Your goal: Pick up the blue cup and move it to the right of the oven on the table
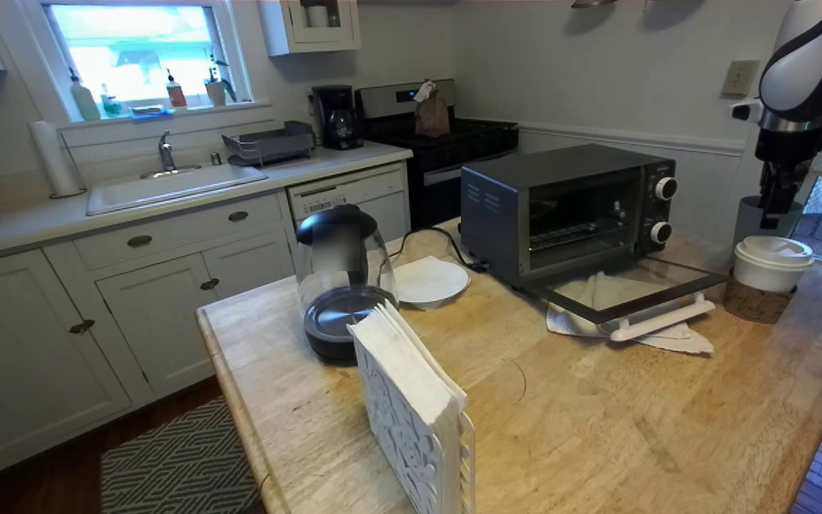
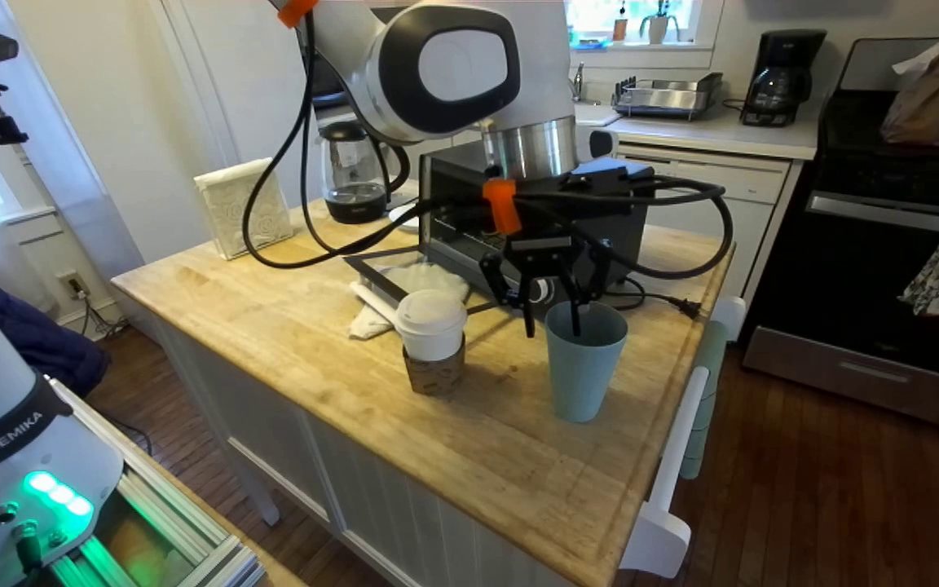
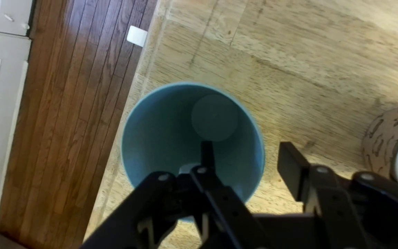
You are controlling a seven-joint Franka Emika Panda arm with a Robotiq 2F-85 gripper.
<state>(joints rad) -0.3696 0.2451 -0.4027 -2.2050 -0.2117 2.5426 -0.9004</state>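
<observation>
Expect the blue cup [image 2: 585,379] to be light and fairly stiff, probably plastic, smooth enough to slip a little and not easily broken. Take hold by the thin rim, squarely and with modest force, for fear of flexing the wall or tipping the base. See the gripper [image 3: 247,152] in the lower middle of the wrist view with jaws apart astride the rim, with one over or inside the mouth and the other outside, apparently gripping nothing. The fingertips are only at or just past the rim. Find the blue cup upright on the table [image 2: 510,465], right of centre in both exterior views, and partly behind the white tub [image 1: 773,264] at the far right of an exterior view. Note the pale grey-blue colour, the plain surface without visible handle, the round mouth and the taper toward a narrower base; no contents visible inside.
</observation>
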